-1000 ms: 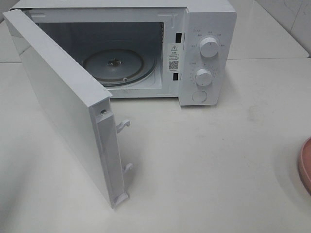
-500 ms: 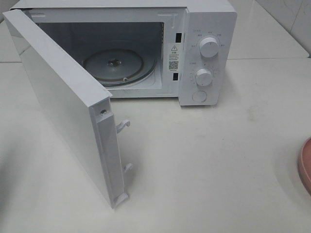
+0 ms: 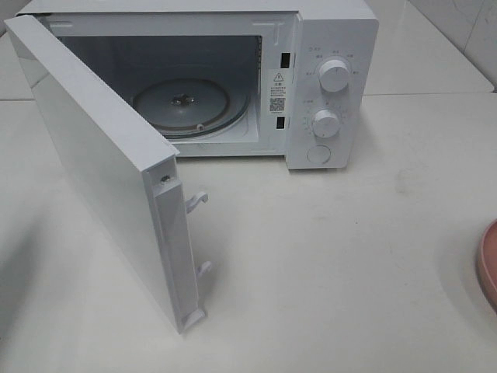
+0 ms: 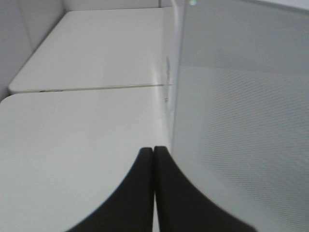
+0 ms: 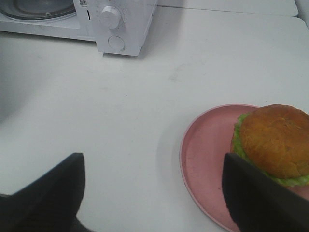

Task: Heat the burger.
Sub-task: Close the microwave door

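Observation:
The burger (image 5: 274,141), with its glossy brown bun and green lettuce frill, lies on a pink plate (image 5: 207,154) in the right wrist view. My right gripper (image 5: 152,193) hangs open above the table, its one fingertip (image 5: 258,198) close to the plate's near rim and nothing between the fingers. The exterior high view shows only the plate's edge (image 3: 489,264) at the far right; the burger and both grippers are outside it. My left gripper (image 4: 153,151) is shut and empty, close beside the outer face of the microwave door (image 4: 241,121).
The white microwave (image 3: 326,47) stands at the back with its door (image 3: 101,171) swung wide toward the front left. Its glass turntable (image 3: 182,105) is bare. Two knobs (image 3: 334,75) sit on the right panel. White table (image 3: 334,256) stretches between microwave and plate.
A faint shadow on the table at the left has spread a little. Nothing else has visibly moved.

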{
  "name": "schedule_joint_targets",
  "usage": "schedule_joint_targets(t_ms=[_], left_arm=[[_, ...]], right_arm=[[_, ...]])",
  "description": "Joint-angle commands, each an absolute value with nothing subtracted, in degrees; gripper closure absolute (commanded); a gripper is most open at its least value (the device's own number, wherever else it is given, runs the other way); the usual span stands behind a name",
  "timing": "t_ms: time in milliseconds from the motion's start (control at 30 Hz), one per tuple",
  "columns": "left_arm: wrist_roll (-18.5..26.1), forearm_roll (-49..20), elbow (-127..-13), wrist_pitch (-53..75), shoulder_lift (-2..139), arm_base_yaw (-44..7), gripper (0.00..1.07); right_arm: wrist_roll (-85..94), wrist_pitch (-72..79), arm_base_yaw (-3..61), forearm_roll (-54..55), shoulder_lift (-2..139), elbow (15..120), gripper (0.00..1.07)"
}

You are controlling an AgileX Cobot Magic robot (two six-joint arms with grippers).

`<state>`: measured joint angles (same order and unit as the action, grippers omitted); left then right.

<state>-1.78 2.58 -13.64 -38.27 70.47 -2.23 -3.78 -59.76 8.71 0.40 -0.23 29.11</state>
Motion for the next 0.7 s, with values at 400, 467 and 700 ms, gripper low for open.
schedule_joint_targets(t_ms=[400,467,700], left_arm=[[-8.3,16.3,-15.9,-58.5,84.9,-4.4,1.07],[-8.3,16.0,-17.1,-58.4,85.9,-6.2,1.07],[-8.2,9.0,-20.8,-58.4,89.6,-13.0,1.07]], right_arm=[[-3.6,-59.5,8.4,0.6,-1.7,29.0,0.32],[-3.6,-59.5,8.4,0.6,-1.7,29.0,0.32],[-3.6,-59.5,8.4,0.6,-1.7,29.0,0.32]])
